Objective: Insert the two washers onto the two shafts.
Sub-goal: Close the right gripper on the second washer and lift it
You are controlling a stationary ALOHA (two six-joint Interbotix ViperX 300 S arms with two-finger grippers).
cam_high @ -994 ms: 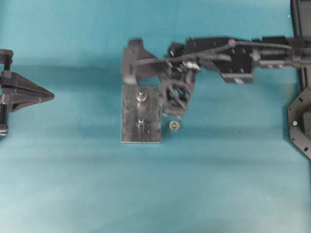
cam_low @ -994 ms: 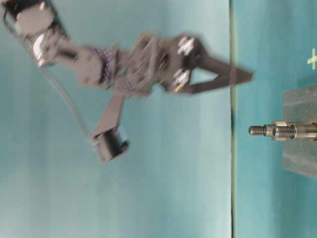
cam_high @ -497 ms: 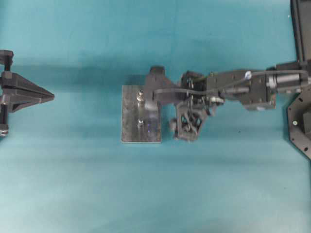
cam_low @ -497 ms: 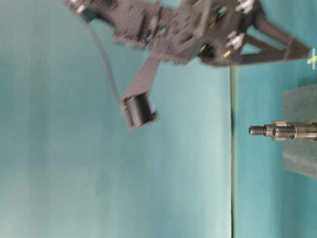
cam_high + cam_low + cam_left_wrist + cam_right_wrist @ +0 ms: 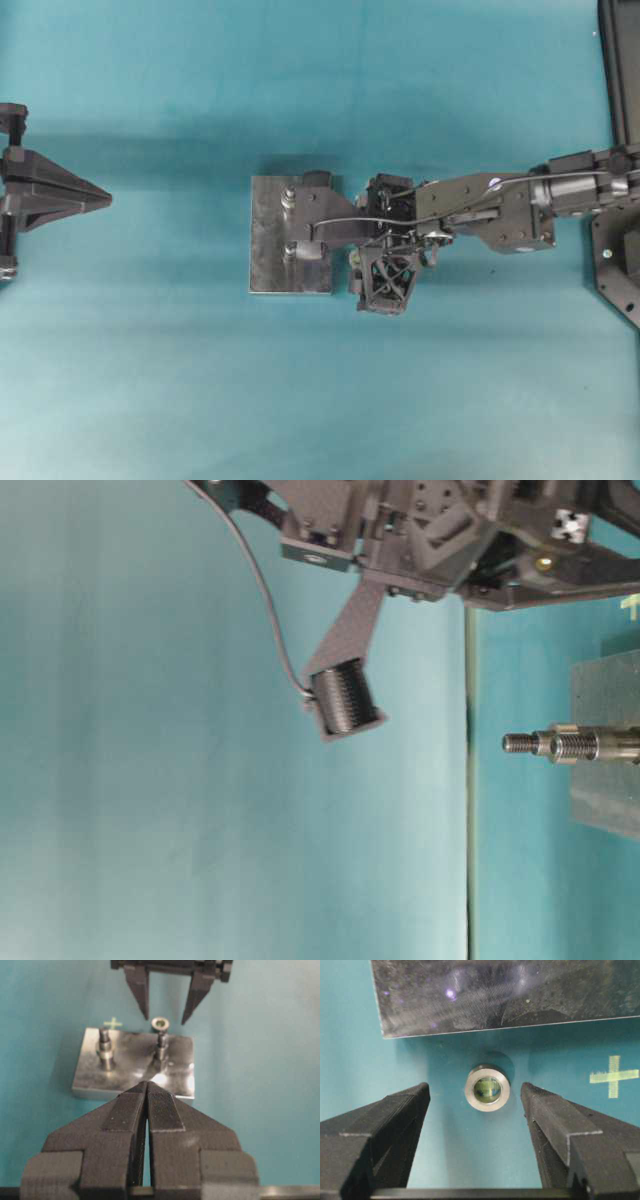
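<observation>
The washer (image 5: 487, 1087), a small steel ring, lies flat on the teal table just off the edge of the metal plate (image 5: 505, 995). My right gripper (image 5: 474, 1092) is open, with one finger on each side of the washer and not touching it. In the left wrist view the washer (image 5: 159, 1023) sits between those fingers beyond the plate (image 5: 130, 1067). Two upright shafts (image 5: 105, 1047) (image 5: 161, 1046) stand on the plate; the left one carries a collar. In the overhead view the right gripper (image 5: 356, 268) partly hides the washer. My left gripper (image 5: 95, 197) is shut and empty, far to the left.
A green cross mark (image 5: 614, 1076) is on the table beside the washer. The right arm (image 5: 490, 205) reaches in from the right edge. In the table-level view the shafts (image 5: 560, 744) stick out from the plate (image 5: 605, 780), with the right wrist camera (image 5: 345, 700) hanging nearby.
My right gripper has moved from above the plate's far side toward the washer and come down, so its open fingers now straddle it. The left arm has not moved.
</observation>
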